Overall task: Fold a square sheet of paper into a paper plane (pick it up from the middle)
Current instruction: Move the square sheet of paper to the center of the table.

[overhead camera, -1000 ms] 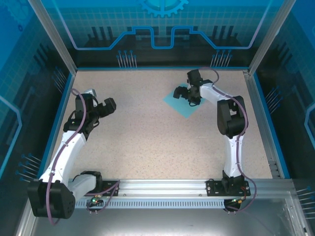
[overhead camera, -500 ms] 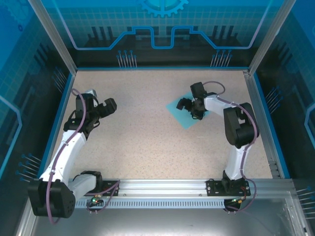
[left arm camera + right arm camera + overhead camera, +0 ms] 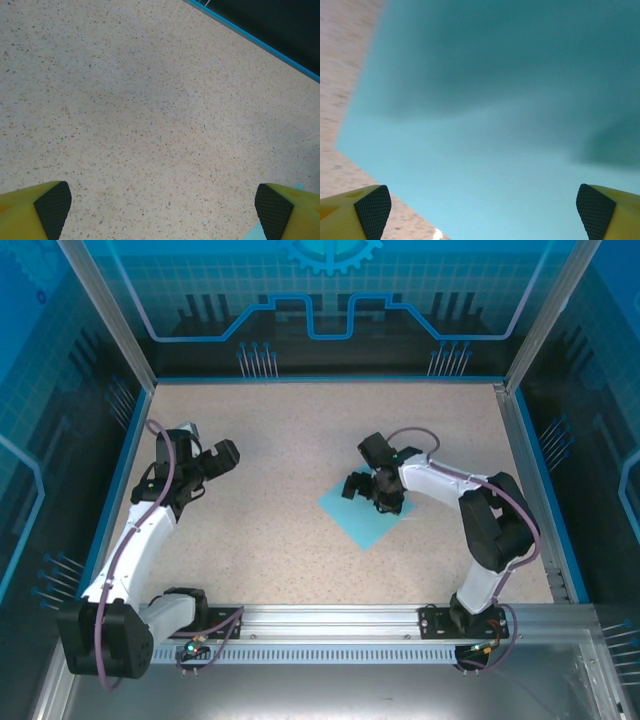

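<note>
Square sheet of paper (image 3: 366, 526) lies flat on the desk (image 3: 270, 540), right of centre, turned so it reads as a diamond with one corner pointing near. Thin, plain light cyan, sharp corners, no crease visible. The desk is a beige speckled slab, matte, with a blue rim.

Right arm (image 3: 440, 480) reaches in from the right. The right fingers (image 3: 372, 210) are spread wide, gripping nothing, and hang over the far half of the sheet near its middle. Contact with the paper can't be told, as the wrist view is blurred. Likely reason for the pose: the task asks for a pickup from the middle, so the fingers straddle the centre instead of an edge. A flat thin sheet gives no lip to grab, so a pinch would probably have to bunch it up.

Left fingers (image 3: 52, 207) are also wide open and empty, over bare desk at the left, well apart from the sheet; probably parked clear. The finger tips are yellow with black cross-hatched pads.
</note>
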Robot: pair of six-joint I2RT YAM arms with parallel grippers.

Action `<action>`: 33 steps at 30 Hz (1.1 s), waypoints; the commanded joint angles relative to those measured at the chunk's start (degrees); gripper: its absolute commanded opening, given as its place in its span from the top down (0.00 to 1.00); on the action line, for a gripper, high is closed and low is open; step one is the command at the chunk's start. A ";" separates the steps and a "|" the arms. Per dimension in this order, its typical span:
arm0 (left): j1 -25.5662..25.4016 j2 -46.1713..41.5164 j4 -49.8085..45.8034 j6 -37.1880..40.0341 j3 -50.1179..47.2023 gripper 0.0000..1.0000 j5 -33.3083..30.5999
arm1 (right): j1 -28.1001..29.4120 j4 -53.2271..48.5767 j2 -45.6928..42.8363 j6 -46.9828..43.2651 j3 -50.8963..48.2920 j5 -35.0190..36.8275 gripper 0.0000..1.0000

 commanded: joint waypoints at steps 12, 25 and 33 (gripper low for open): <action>-0.36 -0.34 -1.19 -0.76 1.82 0.02 1.57 | -6.13 -5.03 7.96 -15.57 6.47 2.00 0.01; -0.36 -0.02 -2.38 -1.73 1.91 0.01 1.70 | -5.52 -2.76 -0.35 -2.88 -10.75 -4.57 0.01; -0.36 0.16 -7.78 -2.74 4.46 0.02 0.30 | 2.25 -4.59 -6.02 2.78 -12.31 -6.21 0.00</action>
